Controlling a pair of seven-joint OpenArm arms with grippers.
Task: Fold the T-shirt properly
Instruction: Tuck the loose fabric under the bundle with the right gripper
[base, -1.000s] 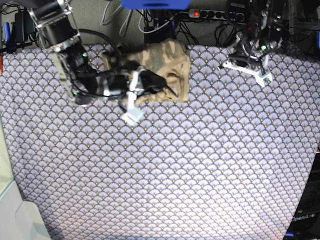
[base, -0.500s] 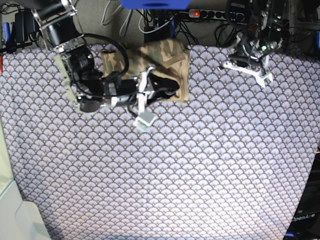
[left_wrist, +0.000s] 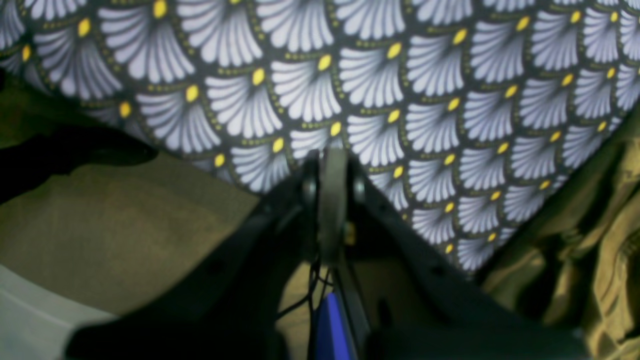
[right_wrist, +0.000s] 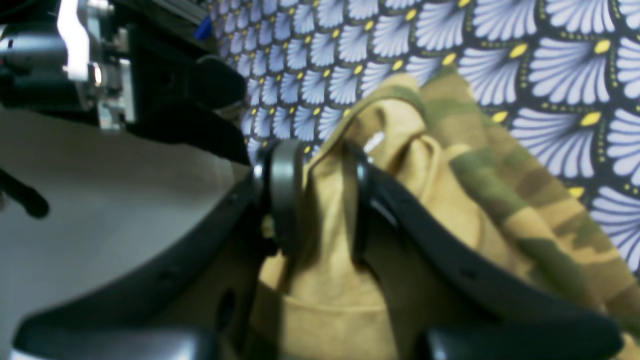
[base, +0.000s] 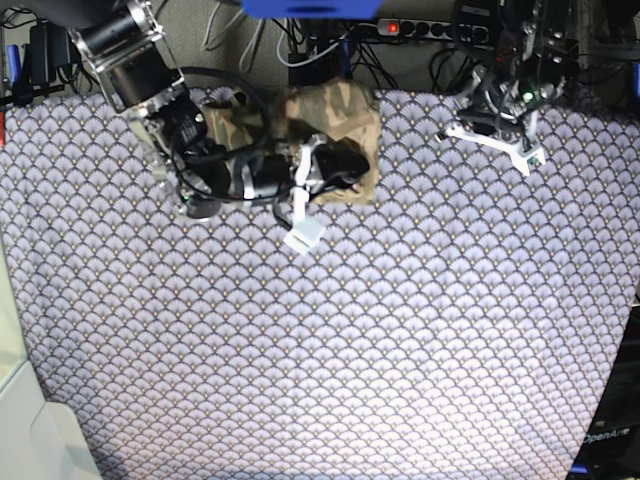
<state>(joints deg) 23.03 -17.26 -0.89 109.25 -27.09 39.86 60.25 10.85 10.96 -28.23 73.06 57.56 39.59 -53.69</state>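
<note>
Since a second ago the right arm has swung further to the right, and its black-fingered right gripper (base: 345, 168) now sits farther along over the camouflage-print cloth T-shirt (base: 340, 120) in olive, tan and brown. The shirt looks much as before, lying folded at the far edge of the purple-white scallop-patterned tablecloth (base: 380, 330).

In the right wrist view the right gripper (right_wrist: 320, 175) has its jaws part open, with a tan fold of the T-shirt (right_wrist: 450, 200) between them.

The left gripper (base: 528, 152) stays parked at the far right corner, unchanged; its jaws are pressed together on nothing in the left wrist view (left_wrist: 332, 165).

No containers show on the table.
</note>
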